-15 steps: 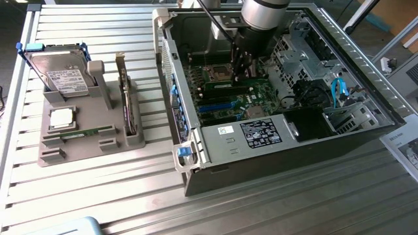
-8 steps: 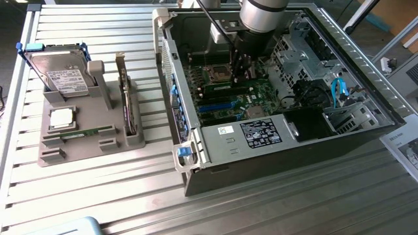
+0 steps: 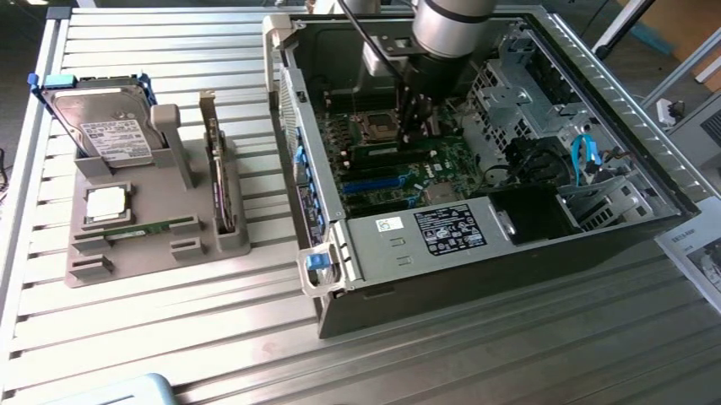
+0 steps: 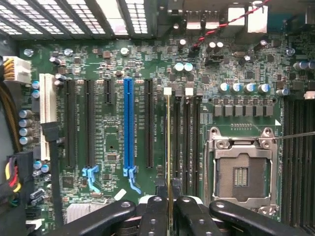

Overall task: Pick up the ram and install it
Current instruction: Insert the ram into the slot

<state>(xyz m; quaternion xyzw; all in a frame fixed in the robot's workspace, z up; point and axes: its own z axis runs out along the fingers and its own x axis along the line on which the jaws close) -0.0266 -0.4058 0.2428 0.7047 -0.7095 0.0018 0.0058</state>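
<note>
Ram pinched edge-on by the gripper over a green motherboard.
Its long axis ran parallel to the black memory slots, in line with one beside the CPU socket. The fingers clamped one end, inside the open computer case on the slatted surface.

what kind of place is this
Probably a bench for robotic computer assembly: an open PC case on a slatted metal table, a robot arm reaching into it, a grey fixture holding a hard drive.
</note>
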